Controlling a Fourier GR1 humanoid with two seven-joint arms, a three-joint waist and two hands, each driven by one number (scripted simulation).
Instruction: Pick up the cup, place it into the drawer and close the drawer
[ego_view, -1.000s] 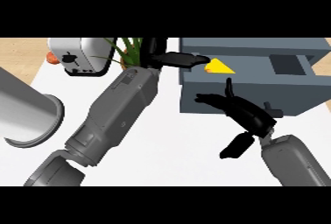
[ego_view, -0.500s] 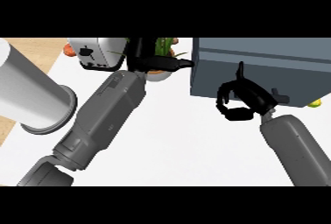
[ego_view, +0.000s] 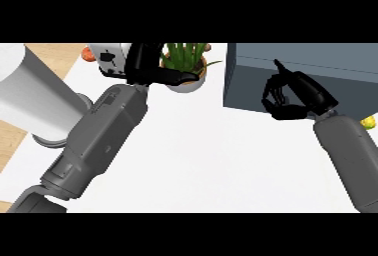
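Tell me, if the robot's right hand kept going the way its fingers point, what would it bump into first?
Most likely the grey drawer unit: the right hand already overlaps its front, fingers curled, though depth is unclear.

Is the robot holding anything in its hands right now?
No. The right hand is curled against the grey drawer unit, holding nothing. The left hand hangs near the plant, with nothing visible in it.

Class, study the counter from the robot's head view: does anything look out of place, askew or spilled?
Nothing looks spilled or broken. The potted plant stands upright behind the left hand. One oddity: a small yellow object peeks out at the right edge beside the grey drawer unit; what it is cannot be told.
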